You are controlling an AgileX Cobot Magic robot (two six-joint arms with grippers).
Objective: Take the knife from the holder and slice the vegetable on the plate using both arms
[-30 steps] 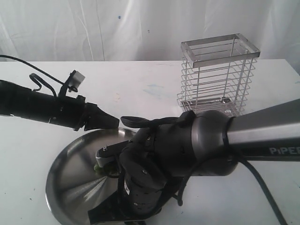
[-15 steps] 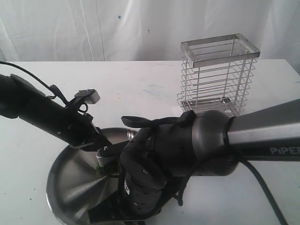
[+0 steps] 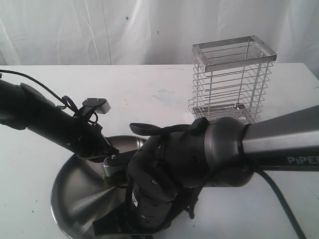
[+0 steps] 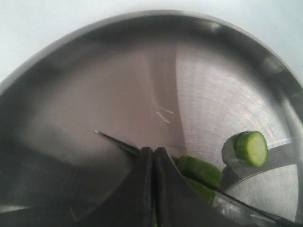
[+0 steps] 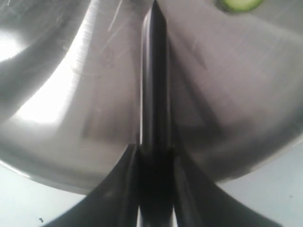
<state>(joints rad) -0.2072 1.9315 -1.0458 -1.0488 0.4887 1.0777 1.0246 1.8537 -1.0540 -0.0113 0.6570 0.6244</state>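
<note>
the left gripper was closed, its two black fingers pressed flat together with nothing visible between them, tips down close over the plate. the vegetable lay just beyond those tips: one dark-green piece right beside the fingers, partly hidden by them, and a short cut stub a little further off to the same side, its pale round face turned up. the knife ran across right behind the left fingertips, its thin pointed blade passing by the nearer green piece, the point out on the bare steel on the other side.

the right gripper was clamped on the knife's black handle, which stuck straight out ahead of its jaws over the plate, with a green slice further ahead. whether the blade touched the vegetable could not be told.

the holder stood upright on the white table, well apart from both grippers.
</note>
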